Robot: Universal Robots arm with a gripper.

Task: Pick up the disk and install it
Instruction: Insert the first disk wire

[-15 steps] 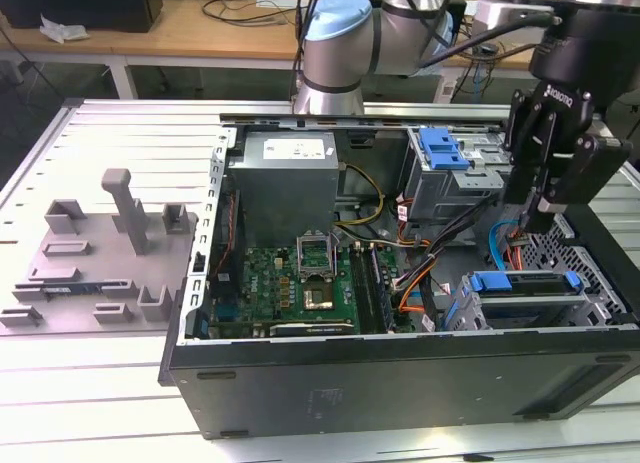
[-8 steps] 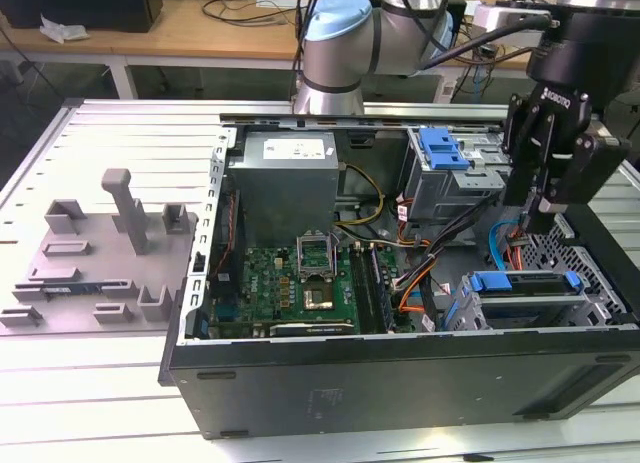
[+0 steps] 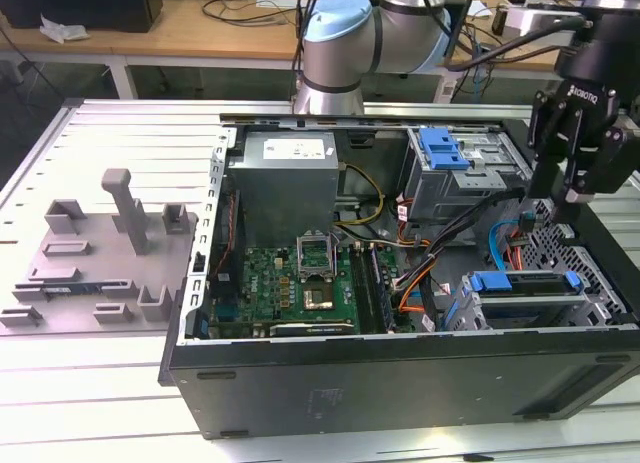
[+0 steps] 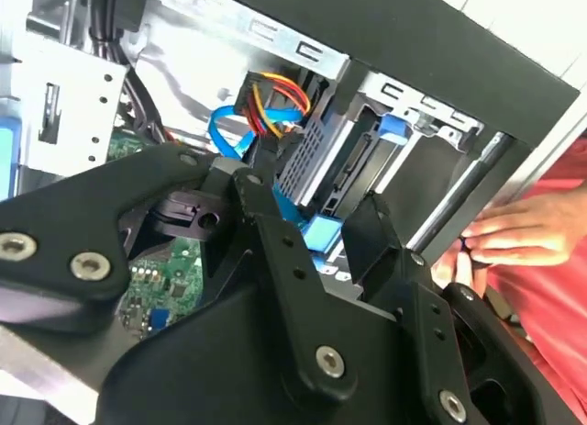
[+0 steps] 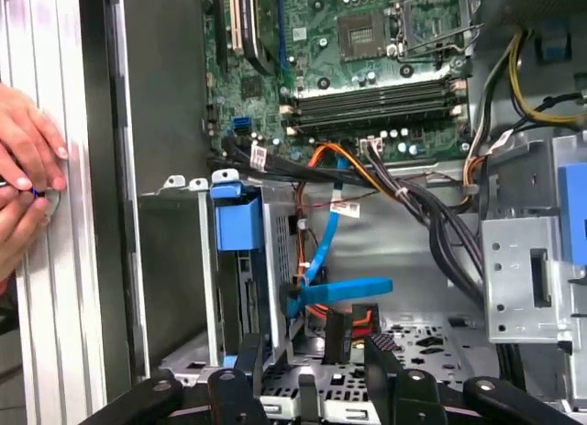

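Hovering above the open black computer case (image 3: 400, 383), the black two-fingered claw (image 3: 565, 188) stands wide and empty. The silver hard drive in its blue plastic carrier (image 3: 525, 283) sits in the lower bay, at seven o'clock from the claw in the exterior view, its long axis running nine to three. A flat blue data cable (image 3: 492, 248) and black wires (image 3: 455, 228) crowd its ten o'clock side. A person's hands hold a small object at the edge of the grey slatted table (image 3: 150, 133).

Legible text: "ROBOTIQ" on the claw; no nos. or signs
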